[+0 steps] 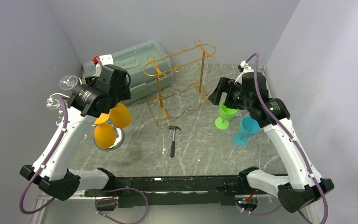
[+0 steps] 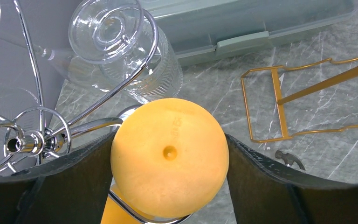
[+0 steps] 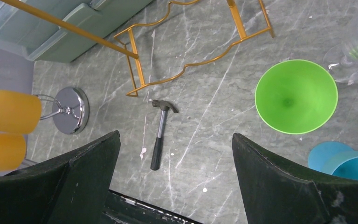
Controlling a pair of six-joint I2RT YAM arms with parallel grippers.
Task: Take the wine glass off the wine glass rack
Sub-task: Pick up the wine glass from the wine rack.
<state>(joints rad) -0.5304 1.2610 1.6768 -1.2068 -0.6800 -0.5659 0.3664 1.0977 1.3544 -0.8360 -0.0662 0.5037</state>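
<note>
The orange wine glass hangs upside down on the chrome rack at the left of the table, foot uppermost and stem axis slanted. The left gripper is directly above it, and its fingers flank the foot on both sides. Contact at the rim cannot be confirmed. The right gripper stands wide open and empty, well apart over the table's right half. The left arm is nearer. Removal will probably require sliding the foot sideways out of the wire slot.

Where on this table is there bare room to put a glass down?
Bare marble table lies between the hammer and the green glass, and between the hammer and the orange glasses. Crowded: the back and left, with storage box, gold rack and chrome rack; the blue glass stands beside the green.
</note>
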